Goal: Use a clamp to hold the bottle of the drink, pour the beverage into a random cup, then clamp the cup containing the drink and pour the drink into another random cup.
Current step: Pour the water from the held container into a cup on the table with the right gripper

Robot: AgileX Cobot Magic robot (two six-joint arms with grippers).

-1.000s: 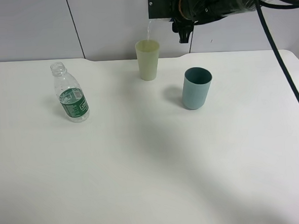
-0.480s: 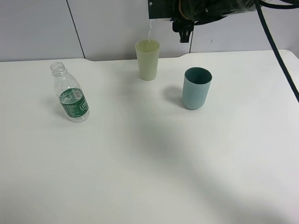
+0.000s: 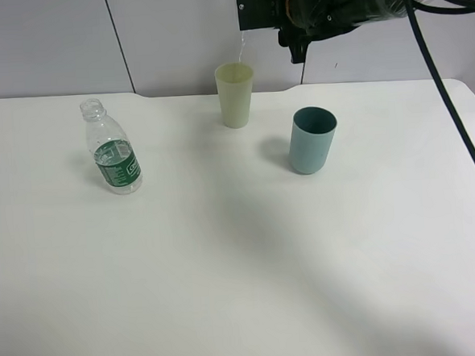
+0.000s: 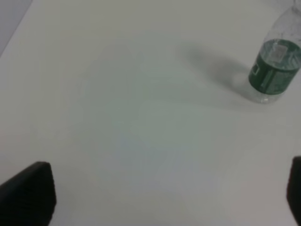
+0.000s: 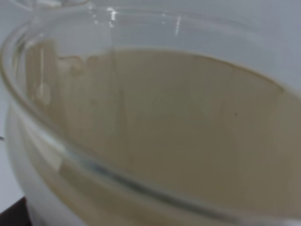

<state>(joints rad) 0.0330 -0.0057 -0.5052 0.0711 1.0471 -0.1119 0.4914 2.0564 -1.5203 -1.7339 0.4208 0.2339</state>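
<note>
The bottle of the drink (image 3: 112,149) stands uncapped on the left of the table and also shows in the left wrist view (image 4: 274,66). My left gripper (image 4: 160,197) hovers open over bare table, well short of the bottle. High at the back, my right gripper (image 3: 293,31) is shut on the cup containing the drink (image 5: 164,132), which is tipped above the pale yellow-green cup (image 3: 235,93). Its clear rim and peach inside fill the right wrist view. A faint trickle of the beverage (image 3: 243,40) runs from the cup's lip into the pale cup.
A teal-blue cup (image 3: 312,139) stands upright to the right of the pale green cup. A black cable (image 3: 451,108) runs down from the right arm over the table's right side. A grey wall panel stands behind the white table (image 3: 227,267).
The stream falling into the pale green cup still runs, thin as before. The right gripper has rotated slightly upward. The bottle and both standing cups have not moved.
</note>
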